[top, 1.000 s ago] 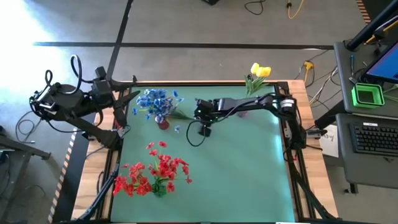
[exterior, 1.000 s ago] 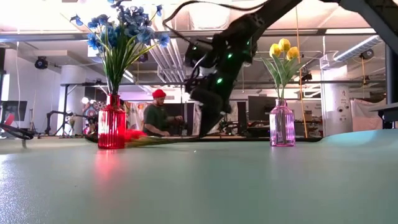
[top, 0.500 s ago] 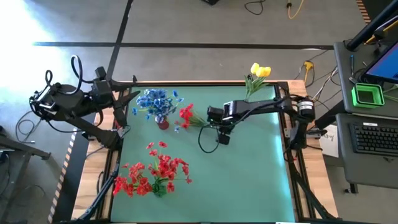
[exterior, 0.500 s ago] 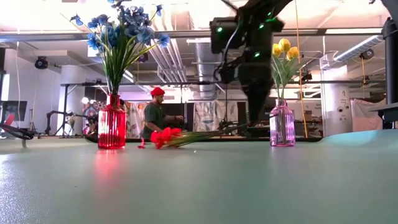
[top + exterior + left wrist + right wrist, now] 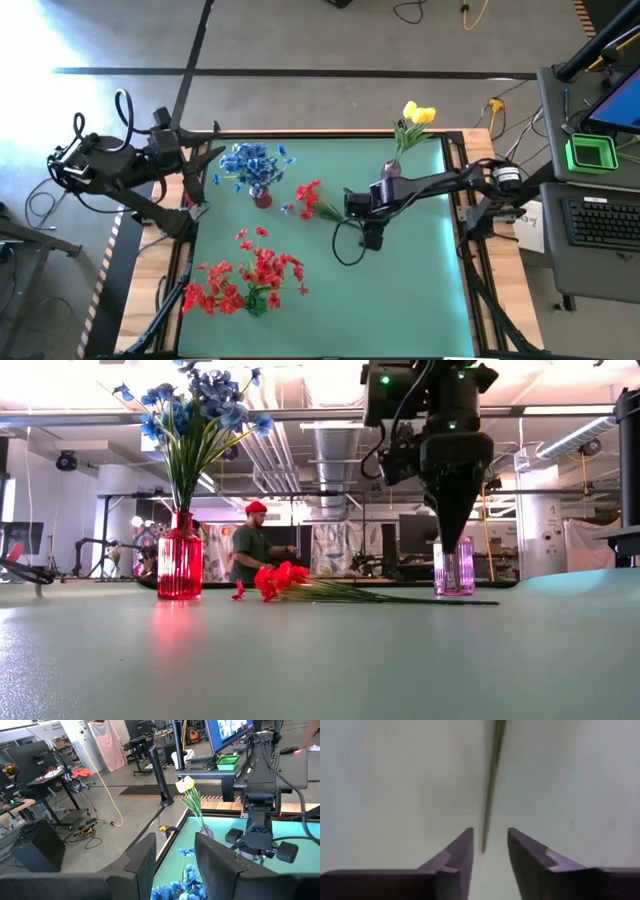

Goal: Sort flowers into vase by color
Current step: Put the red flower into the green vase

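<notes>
Green desk (image 5: 420, 290) in an open workshop; a person (image 5: 250, 542) sits beyond. One red flower (image 5: 308, 198) lies flat at centre. Right tool (image 5: 352, 204) hangs above its stem end, fingers parted, gripping nothing. Left tool (image 5: 212, 153) waits at the desk edge, parted.

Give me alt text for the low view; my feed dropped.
A red artificial flower stem lies flat on the green table, beneath the right tool, which hangs just above it. Behind stand a red glass vase of blue flowers and a pink glass vase of yellow tulips.
</notes>
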You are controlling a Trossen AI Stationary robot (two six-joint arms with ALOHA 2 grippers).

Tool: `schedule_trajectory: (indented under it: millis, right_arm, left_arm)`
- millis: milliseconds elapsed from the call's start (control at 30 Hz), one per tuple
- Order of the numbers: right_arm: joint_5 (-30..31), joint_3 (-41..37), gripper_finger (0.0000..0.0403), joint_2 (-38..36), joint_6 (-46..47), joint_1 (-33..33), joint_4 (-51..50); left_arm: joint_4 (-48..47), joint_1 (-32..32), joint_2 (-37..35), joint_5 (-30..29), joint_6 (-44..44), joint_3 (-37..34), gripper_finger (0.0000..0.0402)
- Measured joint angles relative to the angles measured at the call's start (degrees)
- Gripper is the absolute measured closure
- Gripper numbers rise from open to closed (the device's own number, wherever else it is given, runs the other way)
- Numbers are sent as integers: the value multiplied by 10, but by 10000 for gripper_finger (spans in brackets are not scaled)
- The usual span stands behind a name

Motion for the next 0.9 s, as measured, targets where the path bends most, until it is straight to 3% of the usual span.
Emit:
schedule_trajectory:
  millis: [100,300,467,900]
  right_arm:
    - [4,-5,251,0,-9,1,63]
    - [6,-60,198,10,-73,-5,318]
    - [64,-128,178,31,-60,-18,497]
    - [112,-132,148,108,-28,-23,510]
  left_arm:
    - [1,0,2,0,0,0,279]
    - [1,0,10,0,-3,0,279]
    - [1,0,17,3,-19,0,279]
    - [1,0,24,5,-29,0,279]
